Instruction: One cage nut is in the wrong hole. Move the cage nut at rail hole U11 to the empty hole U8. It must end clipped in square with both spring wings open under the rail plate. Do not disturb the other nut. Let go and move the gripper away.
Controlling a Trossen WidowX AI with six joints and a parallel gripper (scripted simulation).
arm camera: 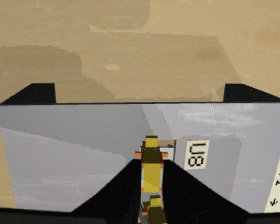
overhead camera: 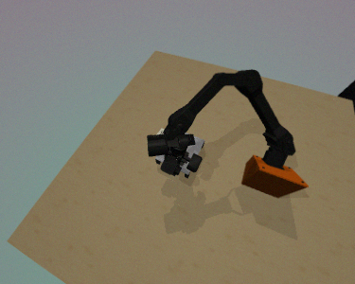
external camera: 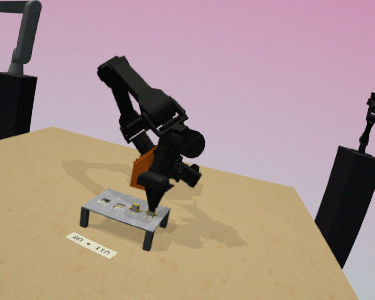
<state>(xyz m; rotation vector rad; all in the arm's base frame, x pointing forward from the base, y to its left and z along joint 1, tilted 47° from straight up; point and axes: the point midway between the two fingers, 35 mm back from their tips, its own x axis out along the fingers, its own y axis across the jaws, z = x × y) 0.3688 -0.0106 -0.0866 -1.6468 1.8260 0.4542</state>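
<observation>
Clamped on the cage nut (external camera: 150, 214) (arm camera: 152, 175), my fingers (overhead camera: 169, 165) (external camera: 154, 197) see hole U8 (arm camera: 170, 152) peeking out at one o'clock, wrist view.

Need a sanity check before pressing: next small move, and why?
I'd nudge the held cage nut slightly toward the U8 label before pressing; in the wrist view, open hole shows on that side, suggesting it's off-centre.
</observation>
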